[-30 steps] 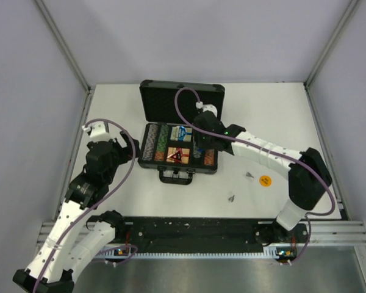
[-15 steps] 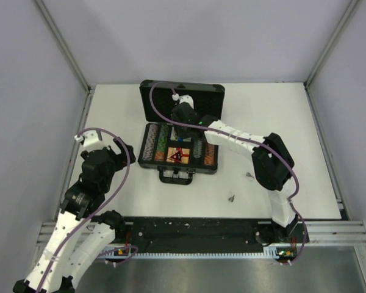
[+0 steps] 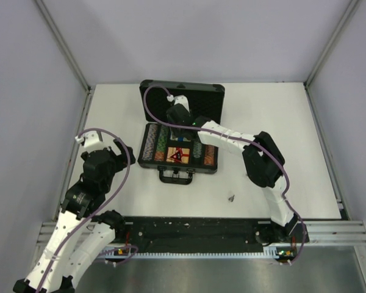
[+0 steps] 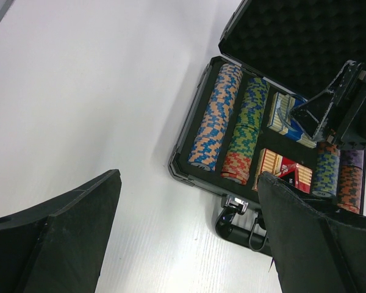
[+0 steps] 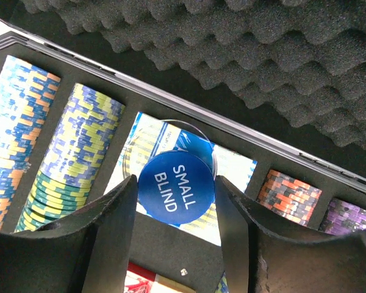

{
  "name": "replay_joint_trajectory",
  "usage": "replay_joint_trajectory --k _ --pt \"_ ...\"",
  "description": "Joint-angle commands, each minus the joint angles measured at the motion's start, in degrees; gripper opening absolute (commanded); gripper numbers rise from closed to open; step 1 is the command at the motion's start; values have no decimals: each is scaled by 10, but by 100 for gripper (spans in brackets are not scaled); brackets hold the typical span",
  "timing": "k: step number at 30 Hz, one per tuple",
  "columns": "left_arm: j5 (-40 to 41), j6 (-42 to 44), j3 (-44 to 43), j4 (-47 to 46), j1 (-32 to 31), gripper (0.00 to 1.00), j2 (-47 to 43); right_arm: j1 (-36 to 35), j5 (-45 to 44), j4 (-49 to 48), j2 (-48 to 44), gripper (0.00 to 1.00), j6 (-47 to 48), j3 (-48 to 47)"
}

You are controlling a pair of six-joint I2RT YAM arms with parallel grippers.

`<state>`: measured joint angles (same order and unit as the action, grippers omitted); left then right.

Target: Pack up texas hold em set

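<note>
The black case (image 3: 182, 97) lies open at the table's middle back, its foam lid raised. Its tray holds rows of multicoloured chips (image 3: 150, 146), a red triangle (image 3: 177, 154) on the red card box (image 4: 294, 174), and a blue card box (image 5: 235, 170). My right gripper (image 3: 179, 127) hangs over the tray, opening around a round blue button (image 5: 176, 188) marked SMALL BLIND, just above the blue card box. My left gripper (image 3: 118, 152) is open and empty over bare table, left of the case and its handle (image 4: 241, 221).
A small dark piece (image 3: 230, 197) lies on the table in front of the case to the right. Metal frame posts stand at the back corners. A black rail (image 3: 189, 229) runs along the near edge.
My right gripper has swung left from the tray's right end to over the blue card box. My left arm drew back slightly from the case.
</note>
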<state>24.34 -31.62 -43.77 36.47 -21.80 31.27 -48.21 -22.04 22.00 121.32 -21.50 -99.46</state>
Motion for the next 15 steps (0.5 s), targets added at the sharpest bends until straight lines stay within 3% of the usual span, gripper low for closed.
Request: replay_joint_trajectory --k 1,10,15 --pt "11 -1 0 -14 1 99 1 -7 -20 -18 9 52 11 -28" --pt "5 1 -5 -13 1 99 5 -10 -37 -28 -11 71 20 -28" --pt "3 2 -8 -17 1 99 5 -11 -30 -13 -61 76 21 -27"
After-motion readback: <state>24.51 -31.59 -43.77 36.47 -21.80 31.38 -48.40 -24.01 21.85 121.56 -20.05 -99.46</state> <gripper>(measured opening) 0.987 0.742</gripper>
